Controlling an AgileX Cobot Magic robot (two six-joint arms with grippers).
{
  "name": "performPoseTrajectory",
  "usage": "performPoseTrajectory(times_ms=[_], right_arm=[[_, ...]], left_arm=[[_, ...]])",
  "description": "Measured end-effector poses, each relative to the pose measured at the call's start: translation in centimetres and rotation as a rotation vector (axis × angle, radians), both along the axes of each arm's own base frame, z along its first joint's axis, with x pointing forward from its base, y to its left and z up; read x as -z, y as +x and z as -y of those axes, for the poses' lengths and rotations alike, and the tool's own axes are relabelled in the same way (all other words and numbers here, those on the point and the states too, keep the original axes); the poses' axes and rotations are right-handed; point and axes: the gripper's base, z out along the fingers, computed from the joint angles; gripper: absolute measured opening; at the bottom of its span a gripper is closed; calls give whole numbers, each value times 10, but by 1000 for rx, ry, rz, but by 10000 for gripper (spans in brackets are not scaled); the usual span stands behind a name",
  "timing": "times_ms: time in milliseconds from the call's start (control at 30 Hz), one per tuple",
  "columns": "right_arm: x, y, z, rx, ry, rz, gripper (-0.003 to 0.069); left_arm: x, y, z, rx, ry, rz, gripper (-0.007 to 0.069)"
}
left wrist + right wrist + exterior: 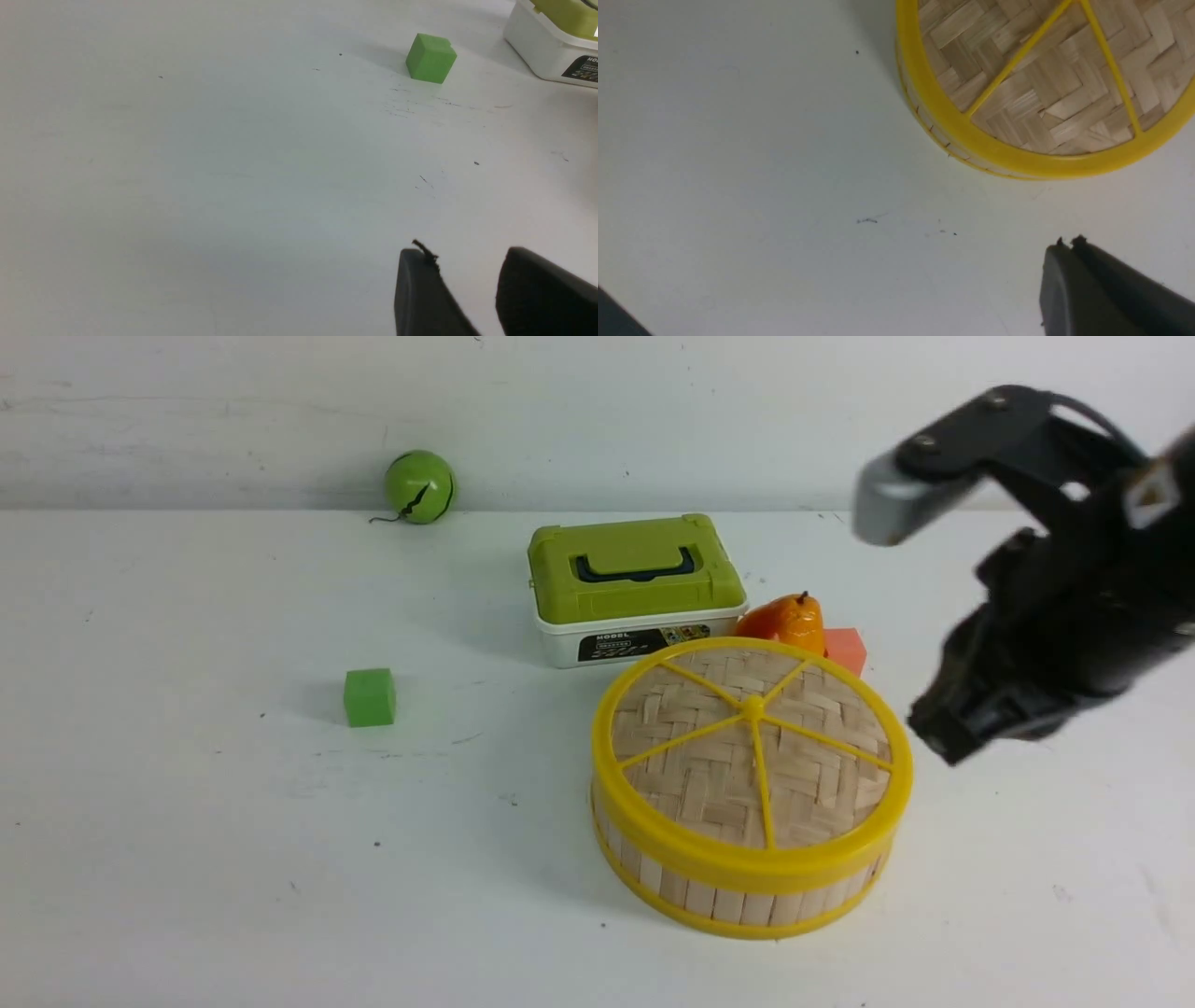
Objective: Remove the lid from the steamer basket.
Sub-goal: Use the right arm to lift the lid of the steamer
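The lid point(752, 747), a woven bamboo disc with a yellow rim and yellow spokes, sits on the steamer basket point(738, 891), whose slat wall and yellow lower rim show below it. Both also show in the right wrist view, the lid point(1045, 88) above the basket wall point(934, 130). My right gripper point(943, 733) hangs in the air just right of the lid; its jaws are together and empty point(1066, 242). My left gripper point(462, 256) is open and empty over bare table; it does not show in the front view.
A green-lidded white box point(635, 588) stands behind the basket, with an orange fruit point(789, 621) and a pink block point(845, 649) to its right. A green cube point(370, 696) lies at left, a green ball point(419, 486) at the back wall.
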Motion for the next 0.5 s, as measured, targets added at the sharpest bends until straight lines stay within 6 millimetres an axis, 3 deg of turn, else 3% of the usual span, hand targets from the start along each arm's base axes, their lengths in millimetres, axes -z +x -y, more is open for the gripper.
performPoseTrajectory(times_ms=[33,133,167,233,267,300,367,500], right_arm=[[5,19,-12,-3,-19,0,28],[11,36,-21,2,-29,-6,62],[17,53,-28,12,-35,-16,112],[22,63,-33,20,-34,-25,155],[29,79,-38,39,-25,-40,225],[29,79,-38,39,-25,-40,225],[40,101,-44,83,-17,-64,321],[56,125,-48,136,-11,-89,396]], left_arm=[[0,0,0,0,0,0,239],[0,0,0,0,0,0,239],[0,0,0,0,0,0,239],[0,0,0,0,0,0,239],[0,0,0,0,0,0,239],[0,0,0,0,0,0,239],[0,0,0,0,0,0,239],[0,0,0,0,0,0,239]])
